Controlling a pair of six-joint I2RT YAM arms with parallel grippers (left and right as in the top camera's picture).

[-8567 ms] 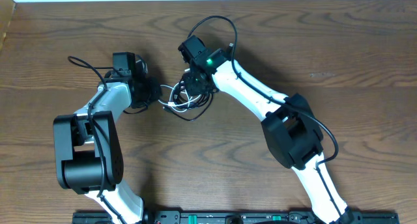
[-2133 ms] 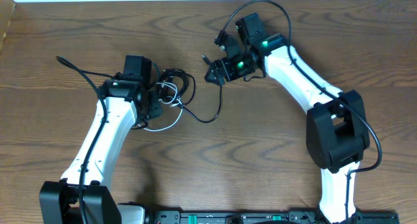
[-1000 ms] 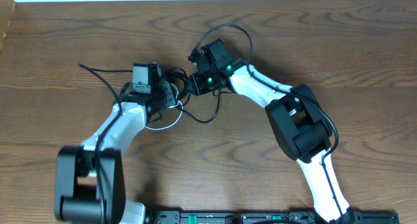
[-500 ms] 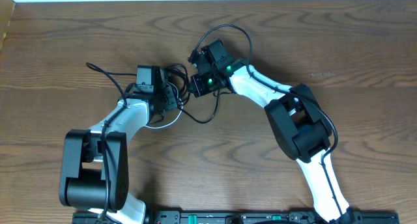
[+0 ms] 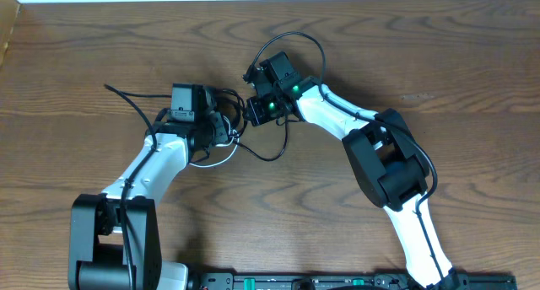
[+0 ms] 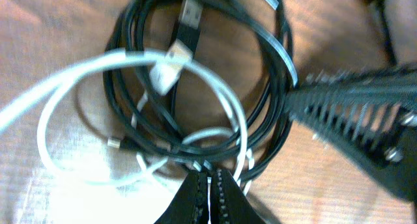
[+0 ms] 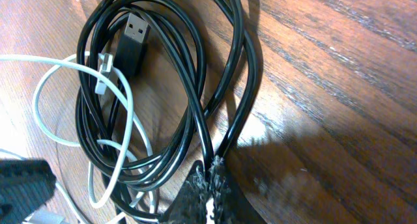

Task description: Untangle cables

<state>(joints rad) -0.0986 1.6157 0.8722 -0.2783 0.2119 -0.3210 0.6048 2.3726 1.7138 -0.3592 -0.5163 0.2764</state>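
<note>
The cables lie in a tangled coil [image 5: 231, 107] between my two grippers. In the left wrist view the black cables [image 6: 277, 61] loop around a black USB plug [image 6: 189, 19], and the white cable [image 6: 218, 94] with its white plug [image 6: 166, 68] crosses them. My left gripper [image 6: 210, 183] is shut at the coil's near edge, with the white cable running into its tips. My right gripper [image 7: 212, 170] is shut on a black cable [image 7: 195, 87] on the coil's other side. Overhead, the left gripper [image 5: 221, 126] and right gripper [image 5: 252, 113] are close together.
A black cable tail [image 5: 272, 155] and a white loop [image 5: 211, 162] trail toward the table's front. My right gripper's finger [image 6: 352, 113] shows in the left wrist view. The wooden table [image 5: 456, 62] extends to all sides; the thick arm cables arch above both wrists.
Two seconds ago my right gripper was off to the right; it has moved left to the coil. In the last half second my left arm has shifted slightly left, and the right has stayed still.
</note>
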